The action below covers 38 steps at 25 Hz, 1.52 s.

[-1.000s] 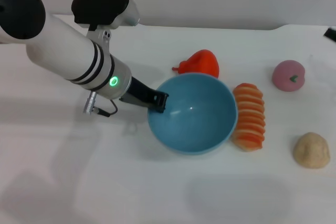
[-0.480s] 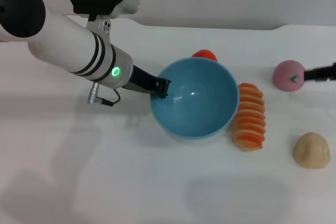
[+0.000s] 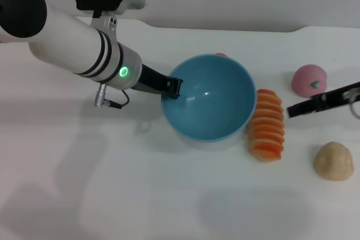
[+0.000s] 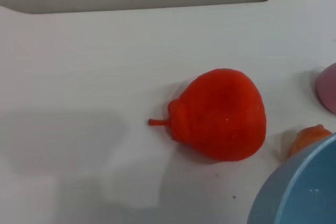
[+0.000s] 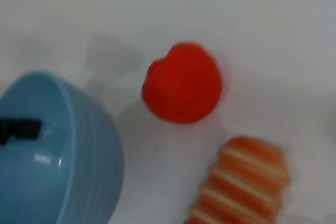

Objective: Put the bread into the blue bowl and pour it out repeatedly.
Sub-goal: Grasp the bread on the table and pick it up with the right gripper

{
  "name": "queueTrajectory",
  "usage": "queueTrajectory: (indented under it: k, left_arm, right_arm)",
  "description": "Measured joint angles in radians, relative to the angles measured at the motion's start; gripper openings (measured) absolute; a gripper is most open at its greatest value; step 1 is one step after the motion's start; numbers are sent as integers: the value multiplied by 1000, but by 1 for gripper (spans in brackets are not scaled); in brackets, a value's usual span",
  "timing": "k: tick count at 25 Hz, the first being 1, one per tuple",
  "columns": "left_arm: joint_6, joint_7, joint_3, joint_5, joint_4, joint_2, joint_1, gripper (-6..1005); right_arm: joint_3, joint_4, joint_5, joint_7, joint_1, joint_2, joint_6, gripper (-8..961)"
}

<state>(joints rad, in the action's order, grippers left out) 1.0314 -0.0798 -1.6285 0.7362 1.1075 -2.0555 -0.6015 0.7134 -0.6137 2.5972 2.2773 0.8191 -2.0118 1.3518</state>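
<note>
The blue bowl point(image 3: 209, 98) is empty and sits at the table's middle, its opening facing up and toward me. My left gripper point(image 3: 172, 87) is shut on the bowl's left rim; it also shows as a black piece on the rim point(image 5: 19, 129) in the right wrist view. The bread point(image 3: 267, 125), orange with cream ridges, lies on the table just right of the bowl, ridged side up. My right gripper point(image 3: 293, 110) reaches in from the right edge, its dark tip just right of the bread and not touching it. The bread point(image 5: 242, 179) and bowl point(image 5: 63, 150) show below the right wrist.
A red pear-shaped toy point(image 4: 220, 114) lies behind the bowl, mostly hidden in the head view. A pink round fruit point(image 3: 309, 80) sits at the far right, and a beige lump point(image 3: 333, 161) at the near right. The white table's point(image 3: 140, 195) back edge meets a grey wall.
The left arm has moved the bowl back and a little right, covering the red toy. The right gripper has come in from the right edge toward the bread.
</note>
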Motion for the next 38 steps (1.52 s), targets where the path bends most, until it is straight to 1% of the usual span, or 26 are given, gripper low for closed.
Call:
queueTrajectory:
  k: [2, 5, 7, 8, 11, 15, 20, 24, 28, 36, 38]
  left_arm:
    - [-4, 0, 0, 0, 0, 0, -1, -1]
    - [-10, 0, 1, 0, 0, 0, -3, -1]
    - [-11, 0, 1, 0, 0, 0, -4, -1]
    - [-11, 0, 1, 0, 0, 0, -4, -1]
    - [-11, 0, 2, 0, 0, 0, -5, -1]
    - [-15, -1, 3, 0, 0, 0, -6, -2]
    - [-24, -1, 13, 0, -10, 1, -8, -2]
    - [-29, -3, 14, 0, -15, 2, -12, -2]
    - [-34, -4, 14, 0, -15, 3, -12, -2]
    - [-34, -16, 27, 0, -17, 3, -12, -1]
    - [-34, -16, 27, 0, -17, 3, -12, -1]
  right_arm:
    - [16, 35, 1, 0, 11, -11, -39, 401]
    - [38, 68, 2, 1, 18, -36, -108, 401]
    - [48, 84, 2, 1, 23, -49, -146, 401]
    - [53, 98, 2, 1, 27, -51, -161, 401]
    - [75, 148, 1, 1, 45, -53, -201, 401]
    - [106, 182, -3, 2, 53, -54, -248, 402]
    - [106, 253, -6, 2, 70, -56, -325, 402]
    - [107, 305, -10, 2, 80, -63, -415, 401]
    - [107, 318, -11, 2, 85, -63, -433, 401]
    - [108, 311, -10, -9, 76, -64, -441, 301]
    - [105, 295, -10, -22, 66, -63, -437, 259]
